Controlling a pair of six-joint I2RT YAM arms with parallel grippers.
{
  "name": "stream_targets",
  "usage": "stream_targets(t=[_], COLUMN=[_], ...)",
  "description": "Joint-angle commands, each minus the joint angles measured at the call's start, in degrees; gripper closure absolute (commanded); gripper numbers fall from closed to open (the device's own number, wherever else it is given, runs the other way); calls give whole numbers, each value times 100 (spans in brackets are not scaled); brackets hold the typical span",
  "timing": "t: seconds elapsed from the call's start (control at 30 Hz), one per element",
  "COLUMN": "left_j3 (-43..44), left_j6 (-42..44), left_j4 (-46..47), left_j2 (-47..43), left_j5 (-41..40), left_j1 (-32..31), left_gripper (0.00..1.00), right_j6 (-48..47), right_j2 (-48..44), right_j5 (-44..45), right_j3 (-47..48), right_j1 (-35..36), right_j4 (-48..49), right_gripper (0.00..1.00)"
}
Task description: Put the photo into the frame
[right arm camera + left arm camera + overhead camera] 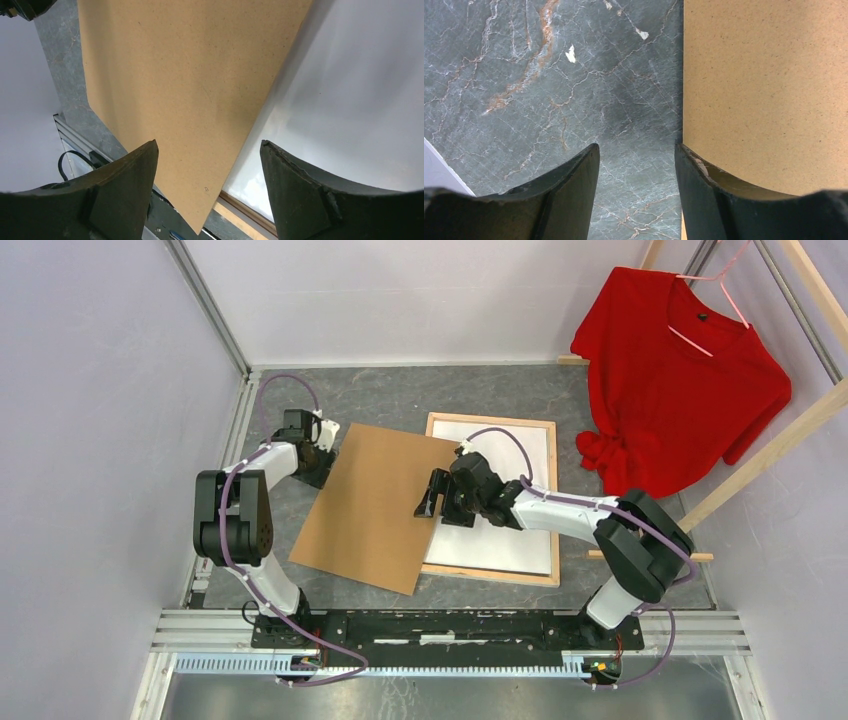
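The photo (490, 545) lies flat inside the frame (495, 574), right of the table's (400, 395) middle, and shows only a plain white side; none of its print can be seen. The frame lies with bare light wood rails upward, thin on all four sides; the photo fills it. A brown board (375, 505) rests askew on the table, its right corner overlapping the frame's left rail and part of the photo.

Counted: one photo; one frame; one board; two grippers; one red shirt (680, 380) on one pink hanger (710, 295), hung from a wooden rack (790, 430) at the far right.

The left gripper (322, 445) sits at the board's far left corner, its fingers apart over bare table, the board's edge just beside one finger; only the left wrist view shows that. The right gripper (432, 502) hangs above the board's right edge, fingers spread wide, holding nothing; the right wrist view alone shows the board's near corner in the gap between them; only the top view takes in the shirt and rack.
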Motion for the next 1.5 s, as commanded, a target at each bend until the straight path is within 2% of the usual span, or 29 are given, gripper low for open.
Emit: stream_targets(t=[0.0,0.43,0.83,1.3,1.47], left_j3=[-324,-327,-315,-291,-277], left_j6=[-292,-231,-188,-107,-94], left_j4=[-635,-638,-648,-703,-704], left_j2=[401,409,428,451,482], left_j5=[470,350,351,394,421], left_j1=[-156,-189,-193,-215,-214], left_gripper=[36,43,45,45,46], right_j6=[61,233,430,938,1330], right_j2=[49,212,279,-24,-193], right_j5=[-116,-309,-382,-478,-622], right_j3=[-101,-242,-388,-661,-911], right_j1=[-45,-62,-60,-67,-56], right_j4=[449,790,1048,2069,3047], right_gripper=[19,24,25,27,27])
